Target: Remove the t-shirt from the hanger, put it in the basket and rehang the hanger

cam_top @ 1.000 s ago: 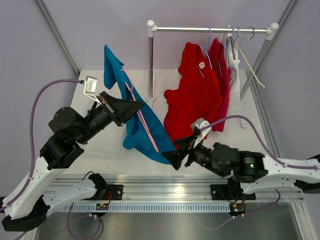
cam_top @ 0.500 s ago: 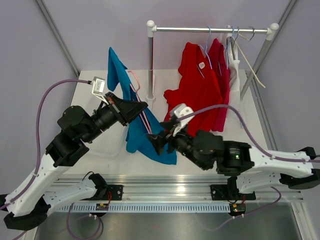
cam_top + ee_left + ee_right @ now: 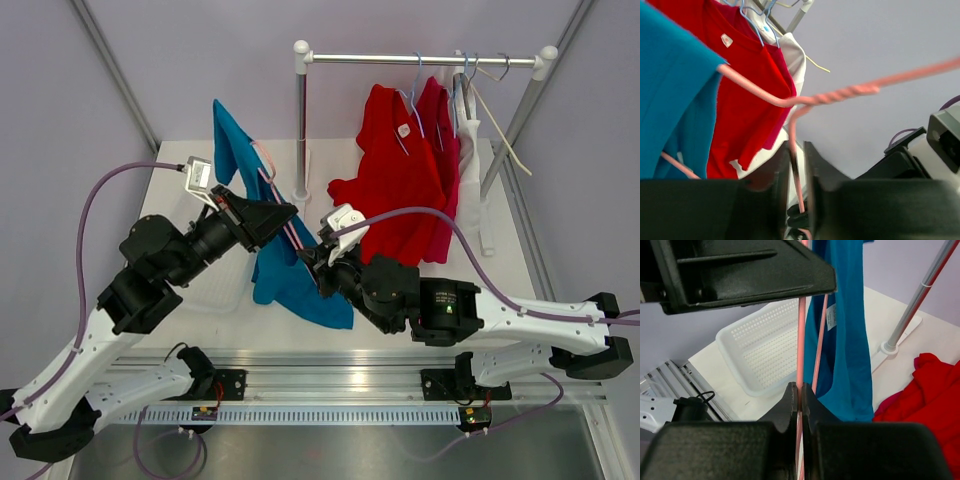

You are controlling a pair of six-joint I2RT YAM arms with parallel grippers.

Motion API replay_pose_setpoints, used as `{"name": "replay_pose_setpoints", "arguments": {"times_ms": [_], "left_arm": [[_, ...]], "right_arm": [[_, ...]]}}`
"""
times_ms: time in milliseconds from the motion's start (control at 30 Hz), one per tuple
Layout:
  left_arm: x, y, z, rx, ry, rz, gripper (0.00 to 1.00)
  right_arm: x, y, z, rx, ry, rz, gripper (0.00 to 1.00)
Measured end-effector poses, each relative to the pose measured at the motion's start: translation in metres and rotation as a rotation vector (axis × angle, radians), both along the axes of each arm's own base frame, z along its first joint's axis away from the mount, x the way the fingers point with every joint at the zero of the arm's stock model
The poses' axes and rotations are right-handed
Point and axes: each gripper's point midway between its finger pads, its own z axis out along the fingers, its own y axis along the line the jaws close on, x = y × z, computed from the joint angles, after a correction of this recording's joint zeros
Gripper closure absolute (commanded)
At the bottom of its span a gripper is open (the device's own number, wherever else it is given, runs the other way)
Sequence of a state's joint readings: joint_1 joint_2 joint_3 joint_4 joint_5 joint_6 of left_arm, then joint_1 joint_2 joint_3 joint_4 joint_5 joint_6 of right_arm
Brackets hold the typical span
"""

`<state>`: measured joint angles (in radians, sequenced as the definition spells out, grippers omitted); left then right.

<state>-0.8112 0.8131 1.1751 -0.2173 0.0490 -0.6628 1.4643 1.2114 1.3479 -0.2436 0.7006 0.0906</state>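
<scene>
A blue t-shirt [image 3: 285, 275] hangs on a pink wire hanger [image 3: 268, 172], held up above the table's left half. My left gripper [image 3: 285, 215] is at the hanger's upper part. In the left wrist view its jaws stand slightly apart, open, with the pink hanger [image 3: 835, 95] wire running between them and a gap beside it; the t-shirt [image 3: 675, 100] is at the left. My right gripper [image 3: 308, 262] is just below, shut on the hanger [image 3: 801, 340] wire, with the t-shirt [image 3: 845, 340] draped right behind it.
A white perforated basket [image 3: 215, 285] lies on the table under the left arm. A clothes rail [image 3: 420, 58] at the back carries red shirts [image 3: 400, 190] and spare hangers; its left post [image 3: 301, 130] stands close behind the blue shirt.
My right gripper has swung left and up to the hanger and shut on its wire. My left gripper's jaws have parted from their grip on the hanger.
</scene>
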Motion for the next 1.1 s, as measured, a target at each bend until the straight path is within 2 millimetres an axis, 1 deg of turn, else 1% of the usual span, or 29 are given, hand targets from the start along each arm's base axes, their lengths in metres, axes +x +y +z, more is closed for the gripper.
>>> {"name": "replay_pose_setpoints", "arguments": {"times_ms": [33, 100, 133, 167, 267, 333, 400, 500, 600, 700, 833, 933, 1000, 1100], "left_arm": [[0.000, 0.001, 0.000, -0.001, -0.003, 0.001, 0.54], [-0.001, 0.002, 0.000, 0.001, -0.010, 0.001, 0.33], [-0.002, 0.003, 0.001, 0.003, -0.018, 0.000, 0.08], [-0.003, 0.003, 0.001, 0.011, -0.029, 0.000, 0.01], [-0.005, 0.008, -0.003, 0.055, -0.060, 0.006, 0.01], [-0.006, 0.016, -0.011, 0.093, -0.074, 0.031, 0.01], [-0.008, 0.030, -0.022, 0.123, -0.080, 0.074, 0.01], [-0.009, 0.056, -0.045, 0.158, -0.076, 0.167, 0.01], [-0.001, 0.076, -0.062, 0.195, -0.051, 0.269, 0.01], [0.014, 0.078, -0.083, 0.262, -0.003, 0.331, 0.01], [0.039, 0.065, -0.114, 0.381, 0.066, 0.372, 0.01], [0.056, 0.059, -0.141, 0.479, 0.120, 0.408, 0.01], [0.062, 0.061, -0.151, 0.518, 0.139, 0.439, 0.01], [0.073, 0.069, -0.158, 0.545, 0.159, 0.510, 0.01]], "right_arm": [[0.001, -0.001, 0.002, 0.003, -0.006, -0.007, 1.00], [0.007, -0.003, 0.004, 0.009, -0.013, -0.028, 1.00], [0.010, -0.004, 0.005, 0.015, -0.015, -0.039, 1.00], [0.013, -0.005, 0.005, 0.021, -0.016, -0.049, 1.00], [0.024, -0.011, 0.004, 0.027, -0.015, -0.077, 1.00], [0.029, -0.018, 0.005, 0.038, -0.015, -0.092, 1.00], [0.031, -0.024, 0.009, 0.059, -0.015, -0.097, 1.00], [0.031, -0.033, 0.019, 0.110, -0.017, -0.090, 1.00], [0.027, -0.042, 0.030, 0.167, -0.022, -0.073, 1.00], [0.024, -0.048, 0.040, 0.219, -0.027, -0.060, 1.00], [0.020, -0.052, 0.047, 0.265, -0.031, -0.040, 1.00], [0.019, -0.052, 0.046, 0.276, -0.028, -0.031, 1.00], [0.018, -0.052, 0.044, 0.279, -0.026, -0.024, 1.00], [0.016, -0.056, 0.042, 0.284, -0.024, -0.020, 1.00]]}}
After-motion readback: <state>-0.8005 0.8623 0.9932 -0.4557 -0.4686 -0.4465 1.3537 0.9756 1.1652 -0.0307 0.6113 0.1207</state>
